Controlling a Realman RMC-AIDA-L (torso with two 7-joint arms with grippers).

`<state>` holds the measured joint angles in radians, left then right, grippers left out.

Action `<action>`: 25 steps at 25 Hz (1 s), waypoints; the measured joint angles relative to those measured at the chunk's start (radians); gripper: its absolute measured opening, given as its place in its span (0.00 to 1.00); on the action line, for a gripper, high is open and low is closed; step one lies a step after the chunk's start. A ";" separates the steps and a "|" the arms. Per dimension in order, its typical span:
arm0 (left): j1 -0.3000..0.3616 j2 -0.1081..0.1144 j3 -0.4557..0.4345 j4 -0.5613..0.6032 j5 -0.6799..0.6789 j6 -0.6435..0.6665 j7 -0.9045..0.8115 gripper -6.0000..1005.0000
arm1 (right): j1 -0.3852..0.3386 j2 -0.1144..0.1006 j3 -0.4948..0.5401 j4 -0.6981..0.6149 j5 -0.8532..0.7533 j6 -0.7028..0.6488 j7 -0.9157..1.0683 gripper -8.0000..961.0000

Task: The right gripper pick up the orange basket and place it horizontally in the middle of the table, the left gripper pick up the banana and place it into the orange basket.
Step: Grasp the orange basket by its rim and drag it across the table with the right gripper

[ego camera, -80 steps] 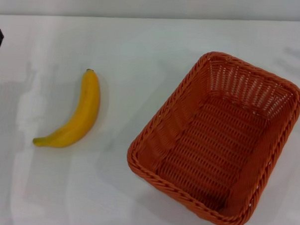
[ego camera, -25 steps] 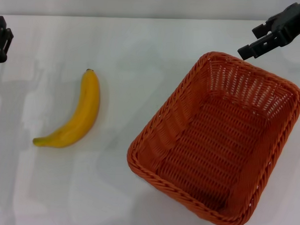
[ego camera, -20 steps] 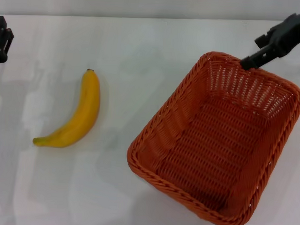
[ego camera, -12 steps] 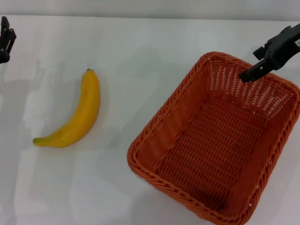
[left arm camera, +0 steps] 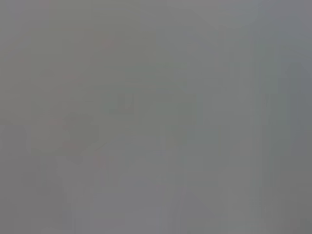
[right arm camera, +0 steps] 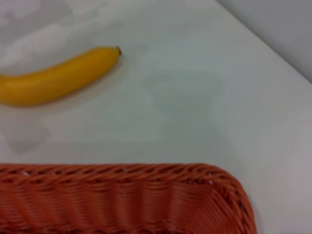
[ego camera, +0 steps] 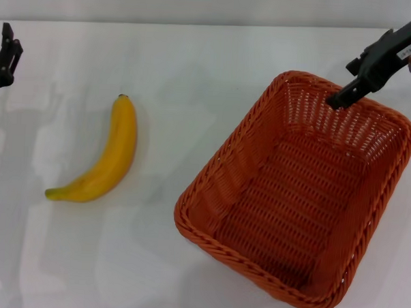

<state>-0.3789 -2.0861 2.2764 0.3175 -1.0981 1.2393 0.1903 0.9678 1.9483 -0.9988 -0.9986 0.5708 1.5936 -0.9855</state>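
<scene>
The orange basket (ego camera: 296, 192) sits skewed on the right side of the white table (ego camera: 195, 72); the right wrist view shows its braided rim (right arm camera: 122, 175). My right gripper (ego camera: 343, 83) reaches in from the upper right and is open. One finger (ego camera: 336, 100) is just inside the basket's far wall and the other is outside the rim. The banana (ego camera: 103, 156) lies alone on the table to the left and also shows in the right wrist view as the banana (right arm camera: 58, 78). My left gripper (ego camera: 7, 46) hangs open at the far left edge, away from the banana.
Bare white table (right arm camera: 195, 87) lies between banana and basket and in front of both. The table's back edge (ego camera: 197, 24) meets a grey wall. The left wrist view is plain grey with nothing to make out.
The right gripper has come in from the upper right and dropped onto the basket's far rim, one finger now inside. Basket and banana have not moved; the left gripper barely shifted.
</scene>
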 joint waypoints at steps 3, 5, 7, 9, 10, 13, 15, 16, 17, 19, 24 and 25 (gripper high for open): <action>0.000 0.001 0.006 0.000 0.000 0.000 0.000 0.86 | 0.005 0.018 -0.001 0.000 -0.045 -0.005 -0.008 0.89; 0.000 0.001 0.009 0.000 0.000 0.000 0.000 0.85 | 0.006 0.029 -0.001 0.000 -0.071 -0.006 -0.013 0.89; 0.000 0.001 0.009 0.000 0.000 0.000 0.000 0.85 | 0.006 0.036 -0.001 0.000 -0.088 -0.008 -0.016 0.89; 0.000 0.001 0.009 0.000 0.000 0.000 0.000 0.85 | 0.006 0.039 -0.001 0.000 -0.090 -0.011 -0.019 0.89; 0.000 0.001 0.009 0.000 0.000 0.000 0.000 0.85 | 0.006 0.039 -0.001 0.001 -0.090 -0.011 -0.020 0.89; -0.002 0.001 0.009 0.000 0.000 0.000 0.000 0.85 | 0.002 0.040 -0.004 0.008 -0.091 -0.012 -0.022 0.89; -0.004 0.002 0.009 0.000 0.000 0.000 0.000 0.85 | -0.001 0.040 -0.018 0.011 -0.091 -0.016 -0.024 0.89; -0.004 0.001 0.009 0.000 0.000 0.000 0.000 0.85 | -0.003 0.041 -0.026 0.011 -0.091 -0.019 -0.024 0.89; -0.004 0.002 0.009 0.000 0.000 0.000 0.000 0.85 | -0.005 0.043 -0.035 0.012 -0.092 -0.021 -0.025 0.89; -0.005 0.001 0.009 0.000 0.000 0.000 0.000 0.85 | -0.009 0.045 -0.044 0.012 -0.098 -0.025 -0.025 0.89; -0.005 0.000 0.009 0.000 0.000 -0.001 0.000 0.85 | -0.015 0.053 -0.051 0.014 -0.114 -0.029 -0.027 0.89; -0.005 0.000 0.009 0.000 0.000 -0.001 0.000 0.85 | -0.016 0.053 -0.052 0.014 -0.114 -0.029 -0.027 0.89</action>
<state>-0.3835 -2.0862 2.2858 0.3175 -1.0984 1.2385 0.1903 0.9513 2.0016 -1.0505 -0.9848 0.4568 1.5645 -1.0123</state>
